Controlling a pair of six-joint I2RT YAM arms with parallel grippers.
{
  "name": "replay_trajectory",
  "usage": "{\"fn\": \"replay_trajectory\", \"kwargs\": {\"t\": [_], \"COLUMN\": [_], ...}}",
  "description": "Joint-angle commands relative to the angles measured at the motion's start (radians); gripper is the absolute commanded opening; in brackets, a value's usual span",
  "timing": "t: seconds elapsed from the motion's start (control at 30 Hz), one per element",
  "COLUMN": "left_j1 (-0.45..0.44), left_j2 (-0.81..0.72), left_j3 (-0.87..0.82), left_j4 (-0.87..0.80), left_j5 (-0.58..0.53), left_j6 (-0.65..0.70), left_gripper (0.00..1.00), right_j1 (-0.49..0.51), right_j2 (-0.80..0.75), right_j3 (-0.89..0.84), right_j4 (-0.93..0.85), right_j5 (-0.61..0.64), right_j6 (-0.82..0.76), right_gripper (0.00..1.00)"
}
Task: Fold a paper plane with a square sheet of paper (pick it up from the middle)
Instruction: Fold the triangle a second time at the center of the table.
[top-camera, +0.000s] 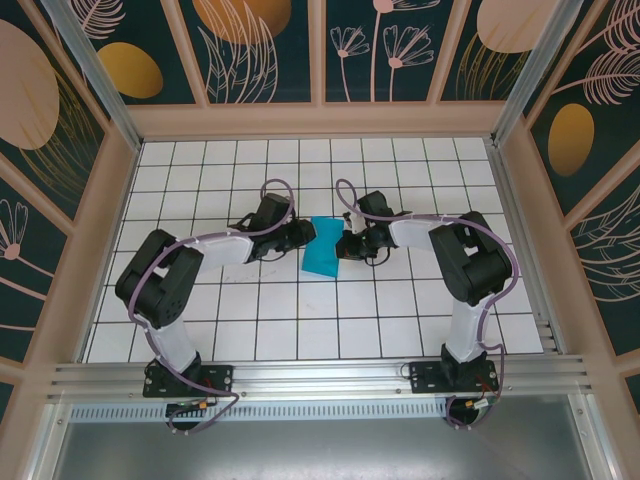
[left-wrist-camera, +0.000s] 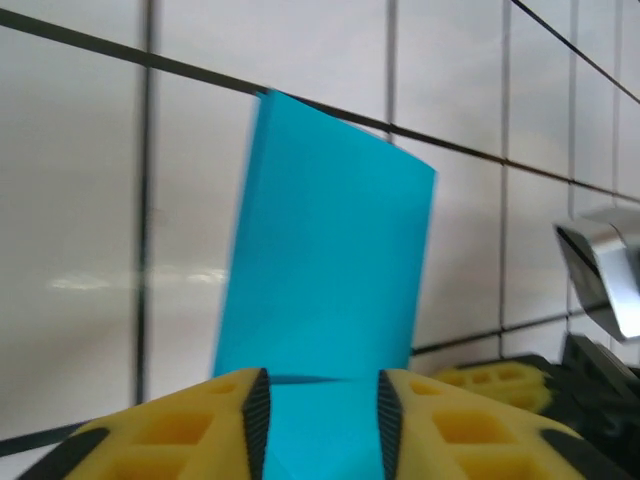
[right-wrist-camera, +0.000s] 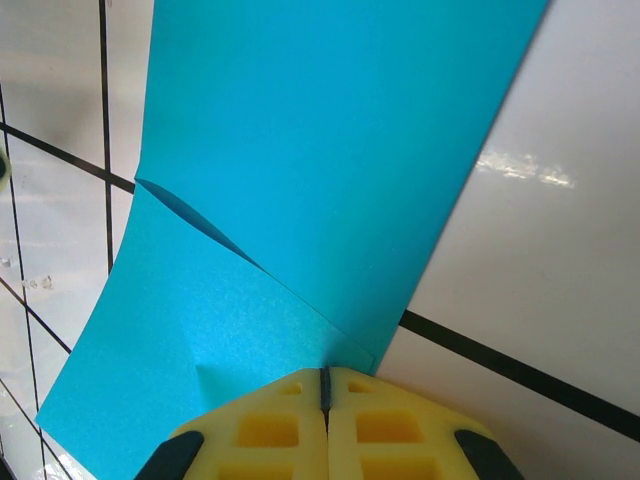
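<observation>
Right tool (right-wrist-camera: 325, 380) pinches shut on the teal sheet (right-wrist-camera: 330, 150) at its edge, left tool (left-wrist-camera: 322, 390) sits half-open astride the opposite edge (not clamping), so square the layers before creasing.

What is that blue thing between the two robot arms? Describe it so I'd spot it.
On the white tiled table, look between the left claw and the right claw. The folded teal-blue sheet of paper sits there, the only blue thing on the white tiles.

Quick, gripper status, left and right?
Left gripper: open, paper showing in the gap between its fingers.
Right gripper: closed, pinching the paper.
</observation>
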Motion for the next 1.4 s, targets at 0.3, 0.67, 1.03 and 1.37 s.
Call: {"fn": "replay_trajectory", "kwargs": {"t": [0.3, 0.67, 1.03, 1.37], "left_j1": [-0.051, -0.058, -0.06, -0.06], "left_j2": [0.118, 0.149, 0.171, 0.175], "left_j3": [0.027, 0.007, -0.039, -0.04], "left_j4": [0.049, -0.046, -0.085, -0.087], "left_j5": [0.123, 0.061, 0.017, 0.019], "left_j6": [-0.024, -0.021, -0.061, -0.064], "left_gripper": [0.15, 0.11, 0.1, 0.1], "right_j1": [-0.003, -0.003, 0.023, 0.121], "right_j2": [0.086, 0.012, -0.205, -0.163], "right_j3": [-0.056, -0.009, -0.111, -0.081], "right_j4": [-0.11, -0.093, 0.063, 0.032], "right_j5": [0.178, 0.094, -0.036, -0.003], "right_j6": [-0.008, 0.007, 0.031, 0.046], "right_gripper": [0.07, 0.08, 0.14, 0.1]}}
